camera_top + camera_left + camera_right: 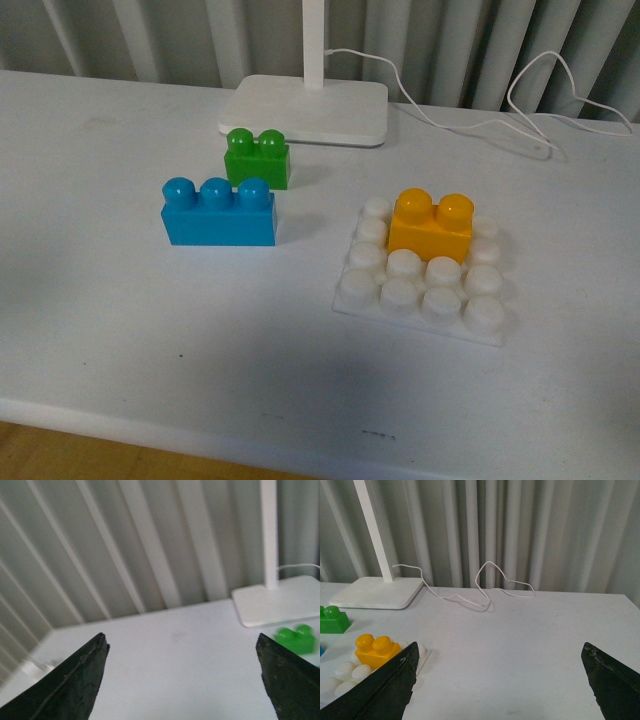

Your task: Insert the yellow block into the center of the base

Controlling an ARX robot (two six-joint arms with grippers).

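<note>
Right gripper (497,690) hangs wide open and empty, the nearer of my two. From it the yellow block (431,225) lies ahead, off toward my left arm's side, already on the base (350,305), its long axis crosswise, studs up. Left gripper (182,680), equally spread and empty, faces bare table, the green brick (297,639) off to the right.

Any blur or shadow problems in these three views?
Front view: sharp, with a soft shadow across the near table. Left wrist view: blurred, the green brick smeared. Right wrist view: fairly sharp, evenly lit, the yellow block clear.
</note>
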